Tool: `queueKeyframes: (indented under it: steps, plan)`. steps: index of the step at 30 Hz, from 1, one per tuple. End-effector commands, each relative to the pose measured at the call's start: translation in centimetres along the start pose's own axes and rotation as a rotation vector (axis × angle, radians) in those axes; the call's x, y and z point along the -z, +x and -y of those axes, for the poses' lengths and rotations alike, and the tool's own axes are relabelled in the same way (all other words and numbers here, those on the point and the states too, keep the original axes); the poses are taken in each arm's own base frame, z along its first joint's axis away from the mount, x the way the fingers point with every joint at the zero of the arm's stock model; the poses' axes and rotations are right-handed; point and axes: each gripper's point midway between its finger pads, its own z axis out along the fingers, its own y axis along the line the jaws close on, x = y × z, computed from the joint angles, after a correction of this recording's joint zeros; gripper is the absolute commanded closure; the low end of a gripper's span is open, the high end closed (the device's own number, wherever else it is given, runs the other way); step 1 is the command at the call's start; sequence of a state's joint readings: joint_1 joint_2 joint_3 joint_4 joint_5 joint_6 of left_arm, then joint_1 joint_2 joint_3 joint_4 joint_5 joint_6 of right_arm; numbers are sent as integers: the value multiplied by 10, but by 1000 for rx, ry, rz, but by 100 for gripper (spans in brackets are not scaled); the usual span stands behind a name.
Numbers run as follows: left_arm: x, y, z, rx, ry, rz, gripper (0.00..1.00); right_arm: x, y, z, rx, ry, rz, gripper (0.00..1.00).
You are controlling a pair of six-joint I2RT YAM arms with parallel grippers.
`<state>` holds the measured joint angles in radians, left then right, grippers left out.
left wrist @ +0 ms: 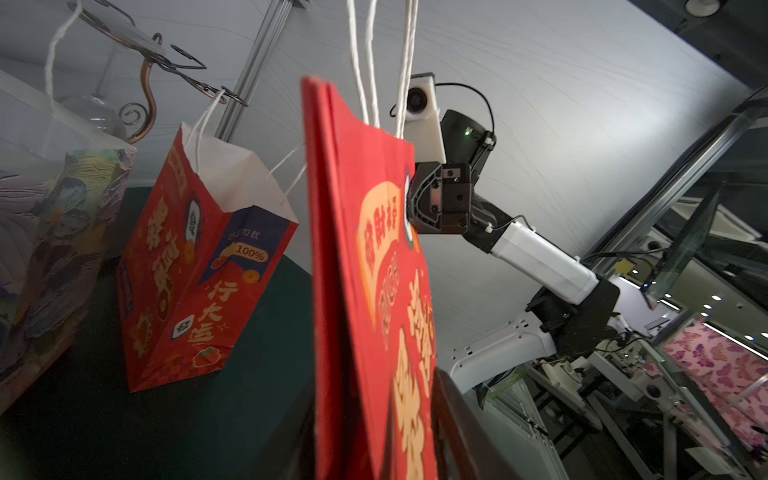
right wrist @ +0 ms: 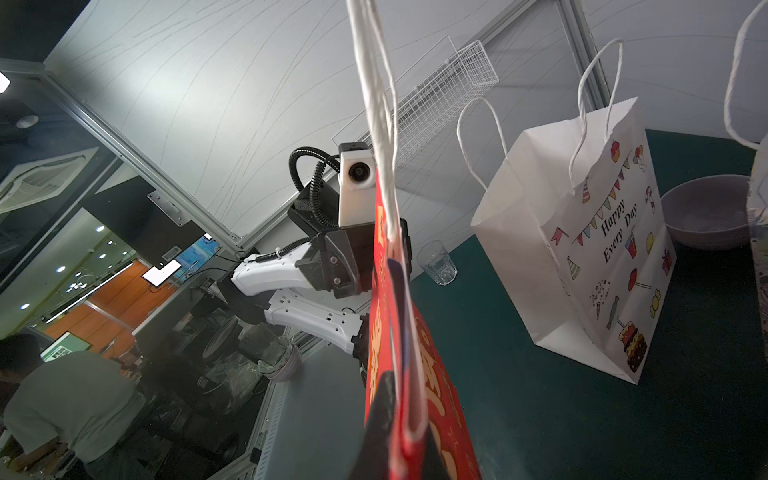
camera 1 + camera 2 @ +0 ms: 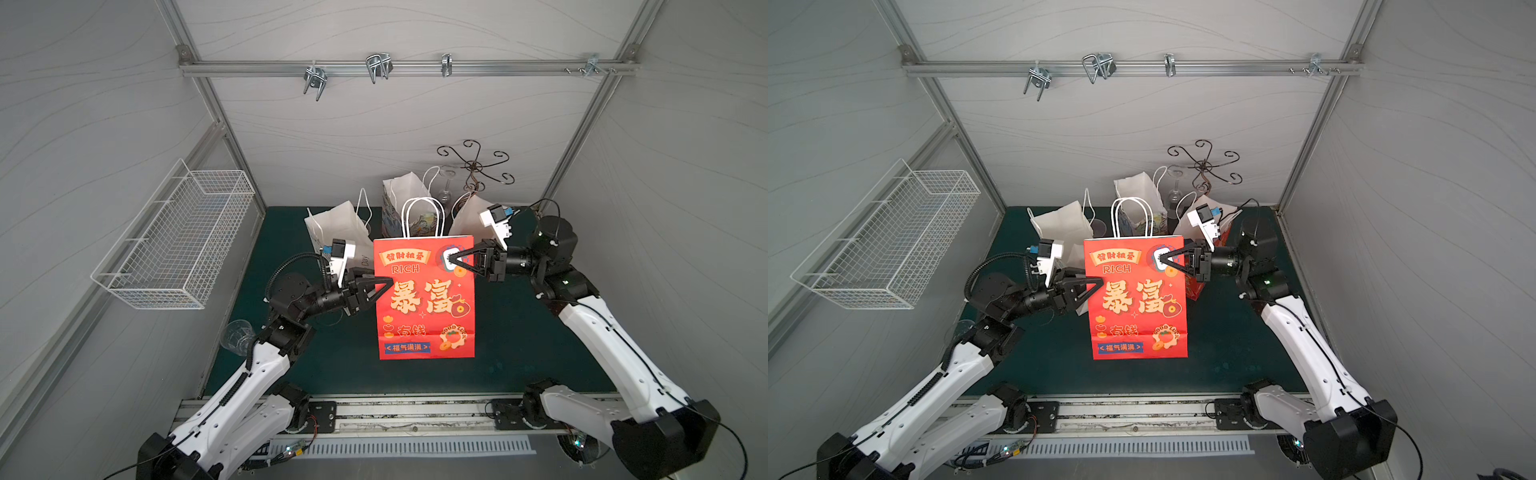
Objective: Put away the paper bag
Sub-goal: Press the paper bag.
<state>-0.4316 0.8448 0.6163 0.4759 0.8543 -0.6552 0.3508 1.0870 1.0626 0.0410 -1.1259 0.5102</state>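
1. The red paper bag hung flattened and upright above the green tabletop, its white handles pointing up.
2. The right pincer was pressed together, pinching the bag's upper right corner.
3. The left pincer stood at the bag's left edge, jaws parted around it; whether they touched the paper could not be told.
4. Other paper bags stood behind, beside a wire stand.

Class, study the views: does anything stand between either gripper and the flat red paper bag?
Nothing visible does. The right gripper is shut on the red paper bag near its upper corner, and the left gripper sits at the opposite edge. The other bags stand behind.
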Motion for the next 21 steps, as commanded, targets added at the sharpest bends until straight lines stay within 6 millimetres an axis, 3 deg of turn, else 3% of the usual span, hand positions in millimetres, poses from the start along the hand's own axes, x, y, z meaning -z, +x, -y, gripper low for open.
queueKeyframes:
  steps: [1,7,12,14,16,19,21]
  plan:
    - [1,12,10,-7,65,-57,57,1,-14,-2,59,5,39,100]
    - [4,19,13,1,83,-65,97,0,-13,3,60,8,39,100]
    - [7,23,14,2,72,-73,100,2,-15,0,71,5,40,100]
    - [8,26,12,2,66,-84,70,3,-16,-3,80,6,44,100]
    - [9,37,6,34,47,-122,52,4,-18,-4,87,10,49,100]
    - [10,47,3,52,50,-160,47,5,-20,-3,98,18,55,100]
    - [10,52,4,60,63,-179,56,5,-19,-2,98,21,56,100]
